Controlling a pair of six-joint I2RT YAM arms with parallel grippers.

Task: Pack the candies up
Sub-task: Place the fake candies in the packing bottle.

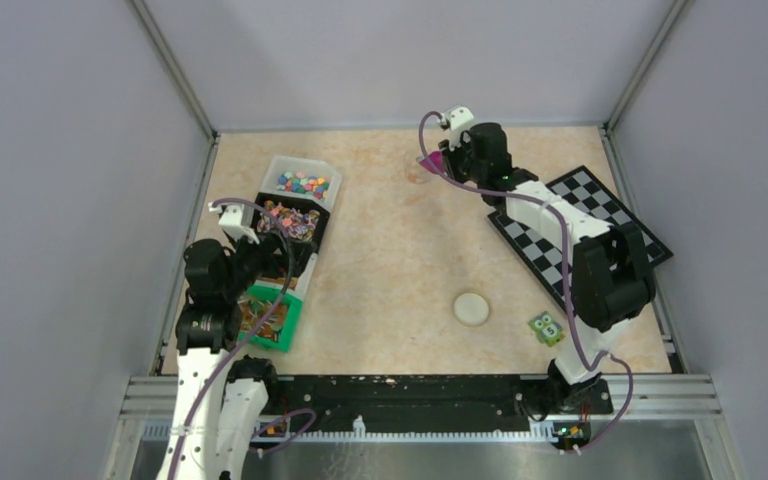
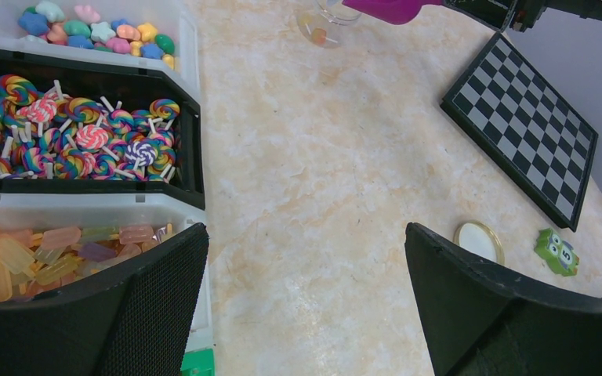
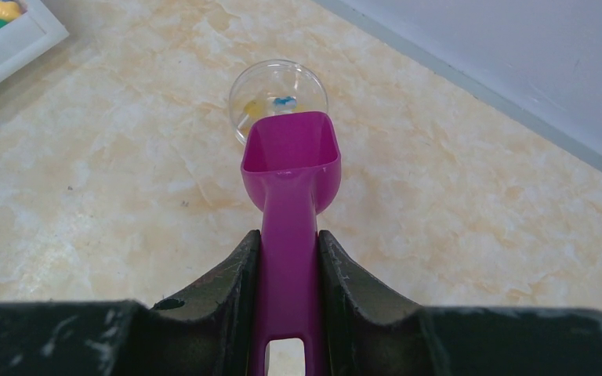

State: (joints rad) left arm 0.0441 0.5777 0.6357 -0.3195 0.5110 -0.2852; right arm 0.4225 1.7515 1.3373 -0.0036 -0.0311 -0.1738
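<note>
The candies (image 1: 303, 184) (image 2: 94, 31), tiny multicoloured pieces, fill the white bin at the far left. A couple of them, yellow and blue, lie inside a small clear jar (image 3: 277, 90) (image 1: 418, 172) near the table's back. My right gripper (image 3: 288, 235) (image 1: 447, 160) is shut on the handle of a magenta scoop (image 3: 290, 168). The scoop's bowl looks empty and its mouth sits at the jar's near rim. My left gripper (image 2: 306, 258) (image 1: 260, 250) hangs wide open over the bins, holding nothing.
A black bin of swirl lollipops (image 2: 86, 141) and a clear bin of pale bar-shaped sweets (image 2: 47, 251) sit in a row with the white bin. A chessboard (image 1: 580, 230) lies at the right, with a round cream lid (image 1: 471, 308) and a green owl block (image 1: 547, 327) near the front.
</note>
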